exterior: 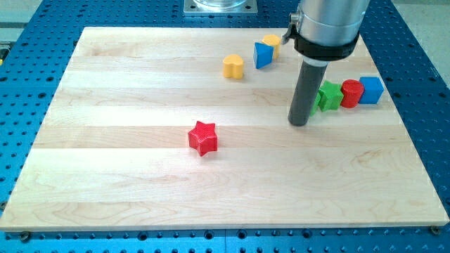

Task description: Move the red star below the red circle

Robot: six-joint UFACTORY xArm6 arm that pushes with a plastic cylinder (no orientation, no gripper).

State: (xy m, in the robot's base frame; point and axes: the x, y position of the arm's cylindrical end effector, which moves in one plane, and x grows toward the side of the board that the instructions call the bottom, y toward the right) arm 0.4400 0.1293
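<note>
Blue perforated metal framed a pale wooden bench [140, 176], whose planks ran from the view's left to the view's right.

Nearest the view's bottom, the red star [203, 137] was seen lying flat on the bench, a little left of centre, with bare wood all around it and no other block close by.

Farther up and toward the view's right, the dark rod was seen standing upright, with my tip [299, 124] set down on the wood. The tip was well apart from the red star, up and to the right of it. No fingers were carried by the arm, so nothing could be told of an open or closed grasp; only the straight rod under a silver housing was shown.

Just beside the rod, on its right, a green block [328, 95] was partly hidden, so its shape was not clear and contact with the rod could not be judged. Touching it on the right, a green star was found, and next in the row the red circle and a blue cube [371, 90].

Toward the view's top, a yellow heart [233, 66] lay alone. Beyond it, a blue block [263, 54] stood against a yellow block [272, 43] near the bench's far edge.
</note>
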